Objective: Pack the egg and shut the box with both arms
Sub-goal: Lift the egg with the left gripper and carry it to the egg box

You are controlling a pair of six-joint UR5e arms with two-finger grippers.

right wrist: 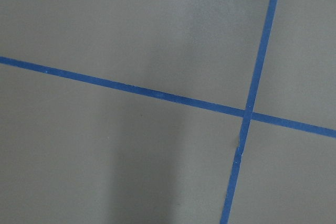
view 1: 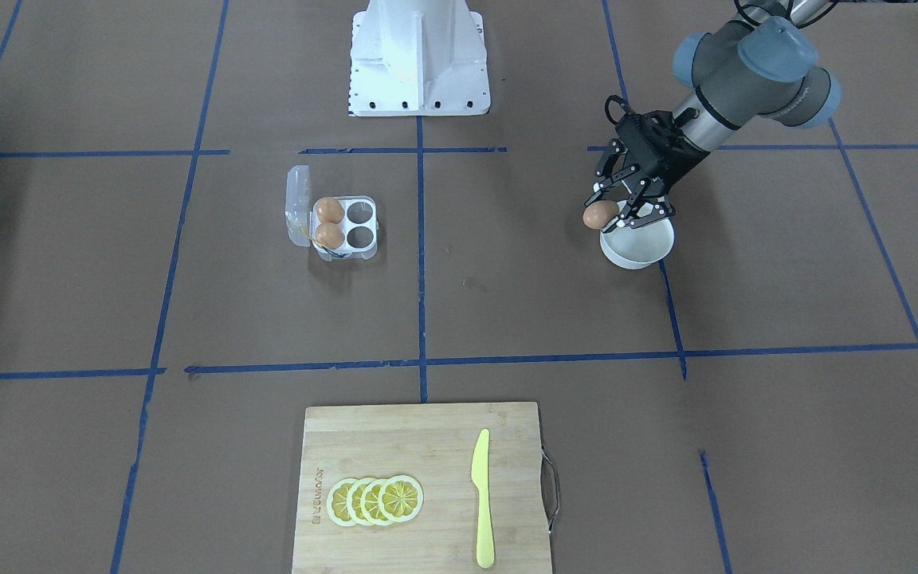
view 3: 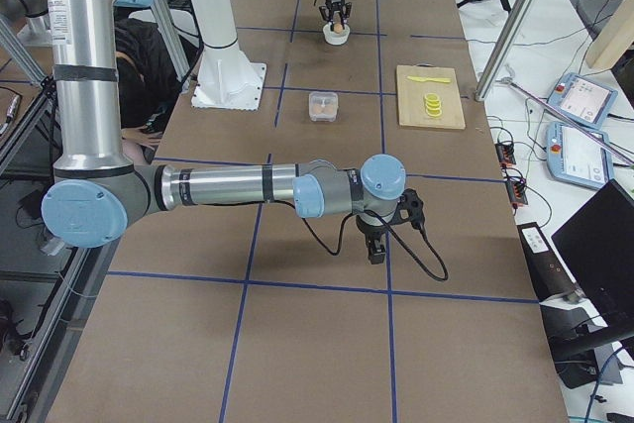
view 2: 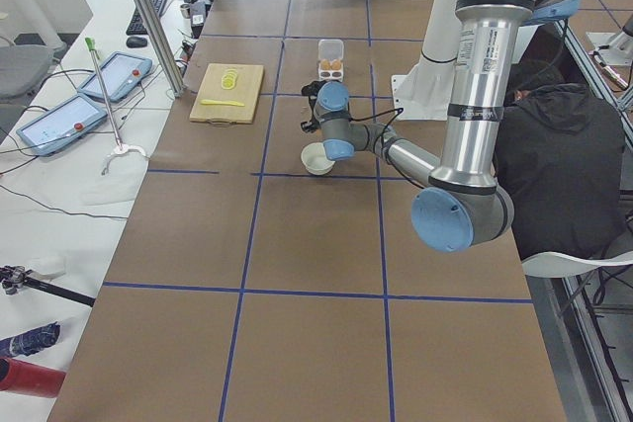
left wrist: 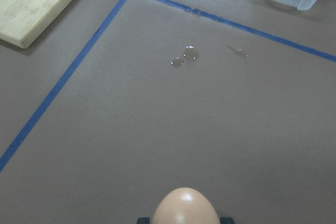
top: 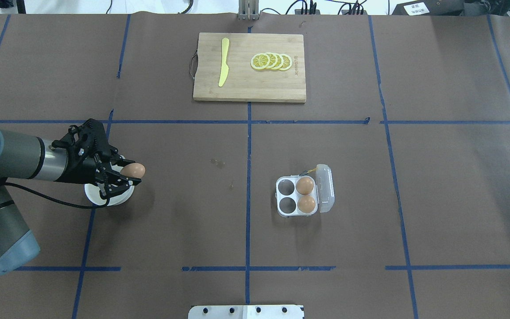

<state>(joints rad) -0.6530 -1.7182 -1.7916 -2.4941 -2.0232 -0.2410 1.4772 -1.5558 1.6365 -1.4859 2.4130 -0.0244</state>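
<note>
My left gripper is shut on the orange-brown egg and holds it just above the rim of the white bowl. The egg also shows in the overhead view and at the bottom of the left wrist view. The clear box stands open at mid-table, its lid folded back. Two brown eggs fill the cells by the lid; the other two cells are empty. My right gripper shows only in the exterior right view, low over the table, so I cannot tell whether it is open.
A wooden cutting board with a yellow knife and lemon slices lies at the far side. The white pedestal stands at the robot's side. Small droplets mark the brown paper between bowl and box.
</note>
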